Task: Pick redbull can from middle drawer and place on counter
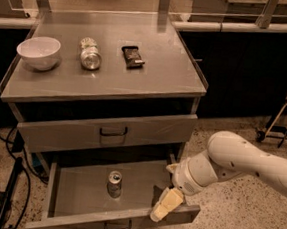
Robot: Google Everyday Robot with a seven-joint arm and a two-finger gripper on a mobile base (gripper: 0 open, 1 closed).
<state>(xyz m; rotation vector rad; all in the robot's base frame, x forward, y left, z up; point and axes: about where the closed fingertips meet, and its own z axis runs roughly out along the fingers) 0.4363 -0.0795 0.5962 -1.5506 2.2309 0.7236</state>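
Note:
The redbull can [114, 183] stands upright on the floor of the open middle drawer [76, 193], near its centre. My gripper [168, 188] hangs over the drawer's right end, to the right of the can and apart from it. Its cream fingers [165, 206] are spread, with nothing between them. The white arm reaches in from the right. The counter [156, 80] is the grey steel top above the drawers.
On the counter are a white bowl [38, 52], a fat silver can lying on its side [90, 54] and a dark snack packet [133, 56]. The drawer above [113, 132] is shut. Cables and a black stand [10, 190] are on the floor at left, a frame [283, 116] at right.

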